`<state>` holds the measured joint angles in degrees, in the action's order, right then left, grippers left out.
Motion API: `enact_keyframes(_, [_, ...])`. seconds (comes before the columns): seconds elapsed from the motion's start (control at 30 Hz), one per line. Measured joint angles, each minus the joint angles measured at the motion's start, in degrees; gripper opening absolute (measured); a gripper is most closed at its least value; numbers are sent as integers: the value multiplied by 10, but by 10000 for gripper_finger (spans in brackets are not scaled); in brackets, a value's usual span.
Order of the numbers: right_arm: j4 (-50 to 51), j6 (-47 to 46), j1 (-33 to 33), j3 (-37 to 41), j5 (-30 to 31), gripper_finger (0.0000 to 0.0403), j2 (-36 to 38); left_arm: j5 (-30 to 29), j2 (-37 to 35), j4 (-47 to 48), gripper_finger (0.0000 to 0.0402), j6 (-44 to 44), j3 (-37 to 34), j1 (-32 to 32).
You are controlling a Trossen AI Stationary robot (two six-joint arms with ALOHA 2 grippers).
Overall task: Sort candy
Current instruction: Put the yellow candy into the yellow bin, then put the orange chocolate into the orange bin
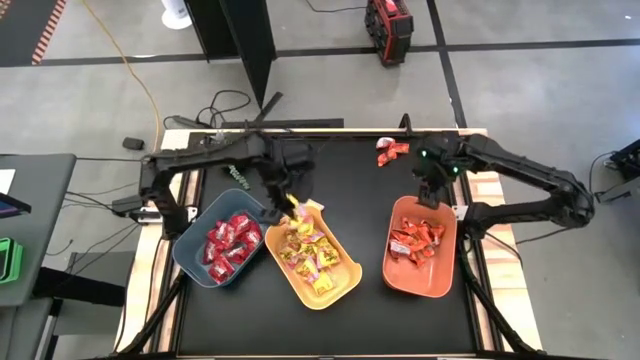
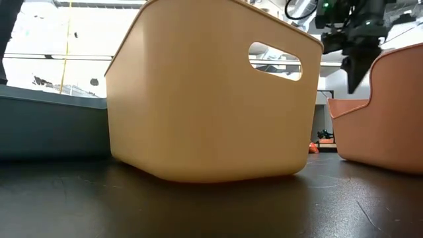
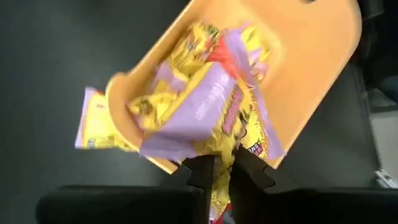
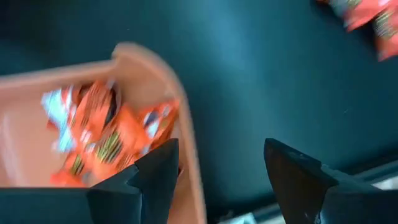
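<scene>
i see grey floor [image 1: 90, 90] crossed by dark tape lines [image 1: 530, 44], a yellow cable [image 1: 140, 90], and a red case [image 1: 390, 18].

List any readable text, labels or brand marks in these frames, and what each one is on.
None can be read for certain.
Yellow-and-purple candy wrappers in the yellow bin: printed lettering shows, too blurred and crumpled to quote.
Orange candy wrappers in the orange bin: marks only, blurred.
Red candy in the blue-grey bin: too small.
Loose orange candy on the table: too small.
Bin walls in the low view: no text.
</scene>
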<state>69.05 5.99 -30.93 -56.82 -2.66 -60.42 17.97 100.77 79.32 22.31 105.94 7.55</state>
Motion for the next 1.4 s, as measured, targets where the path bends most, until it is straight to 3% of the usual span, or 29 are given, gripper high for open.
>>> enact_keyframes(0.13, [-77, -5, -39, 0, -1, 253, 0, 3, -5, -24, 88, -43, -44, -6])
enact_keyframes(0.27, [-150, -29, -60, -3, -2, 254, -16, 8, -2, -34, 178, -77, -67, -5])
enact_keyframes(0.4, [-215, -52, -76, -17, -5, 255, -63, 8, -3, -38, 265, -89, -70, -5])
enact_keyframes(0.47, [-247, -74, -87, -28, -5, 256, -98, -14, -3, -39, 289, -88, -64, -3])
enact_keyframes(0.63, [-259, -149, -130, -89, -5, 256, -216, -89, -4, -72, 295, -122, -43, 15])
enact_keyframes(0.87, [-134, -171, -195, -179, -5, 256, -381, -98, -4, -110, 288, -164, -40, 54])
enact_keyframes(1.1, [-128, -154, -219, -214, -34, 256, -435, -114, -4, -158, 287, -180, -40, 102])
enact_keyframes(1.4, [-123, -180, -203, -216, -44, 255, -489, -123, -4, -290, 287, -236, -40, 183])
